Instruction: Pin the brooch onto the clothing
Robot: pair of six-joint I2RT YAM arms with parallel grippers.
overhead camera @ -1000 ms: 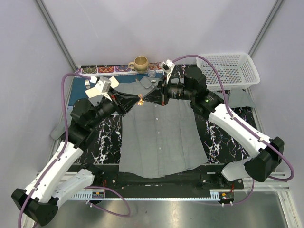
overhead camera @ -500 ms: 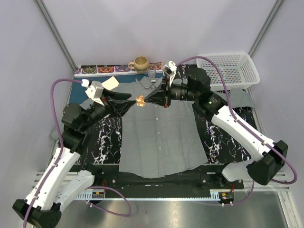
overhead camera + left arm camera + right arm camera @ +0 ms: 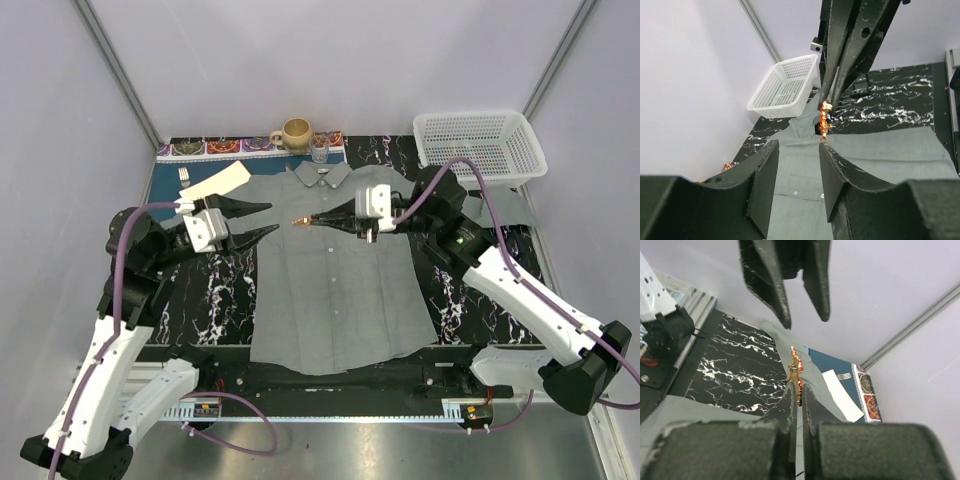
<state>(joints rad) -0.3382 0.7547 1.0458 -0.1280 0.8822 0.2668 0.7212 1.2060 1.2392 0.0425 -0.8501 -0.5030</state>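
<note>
We hold the brooch [image 3: 300, 221] pinched in the thin tips of the right gripper [image 3: 313, 221], whose jaws are closed tight on it, just left of centre in the top view. It sits over the upper chest of the clothing [image 3: 335, 290], below the collar; it is held well clear of the cloth. The left gripper [image 3: 272, 218] faces it from the left, jaws parted to a middling width, gripping nothing, just short of the brooch. The clothing lies flat mid-frame; a white basket [image 3: 480, 145] sits upper right.
</note>
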